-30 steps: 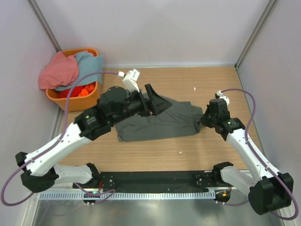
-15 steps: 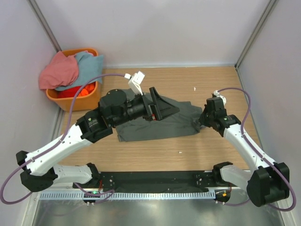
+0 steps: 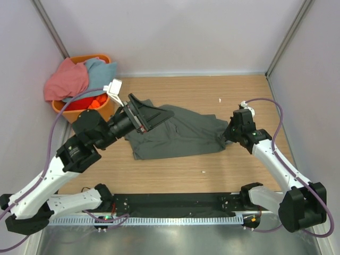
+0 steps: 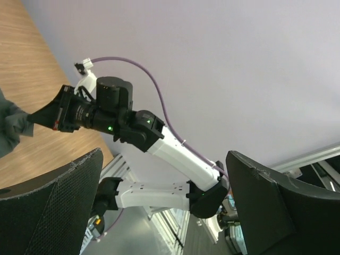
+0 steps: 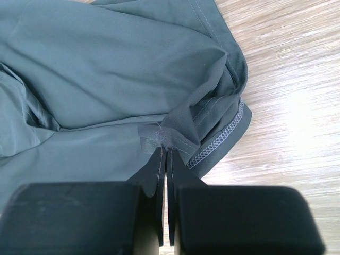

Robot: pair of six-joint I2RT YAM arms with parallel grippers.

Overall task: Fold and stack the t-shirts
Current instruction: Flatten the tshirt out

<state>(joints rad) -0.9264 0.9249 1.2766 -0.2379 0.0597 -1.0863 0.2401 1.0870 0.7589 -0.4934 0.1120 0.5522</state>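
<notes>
A dark grey t-shirt (image 3: 186,139) lies crumpled across the middle of the wooden table. My right gripper (image 3: 227,134) is at its right edge, shut on a bunched fold of the hem (image 5: 175,133). My left gripper (image 3: 159,117) is open and empty, raised over the shirt's left part and pointing right. In the left wrist view its fingers (image 4: 48,212) stand wide apart with nothing between them, and a scrap of the grey shirt (image 4: 8,127) shows at the far left. A salmon-pink shirt (image 3: 66,79) and a light blue shirt (image 3: 101,71) are piled in the basket.
The orange plastic basket (image 3: 79,114) stands at the back left corner, close to the left arm. Grey walls enclose the table on three sides. Small white scraps (image 3: 220,99) lie on the wood. A black rail (image 3: 175,204) runs along the near edge.
My left arm has swung back to the left, its gripper now nearer the basket and over the shirt's left part. The right gripper has stayed shut on the shirt's right edge.
</notes>
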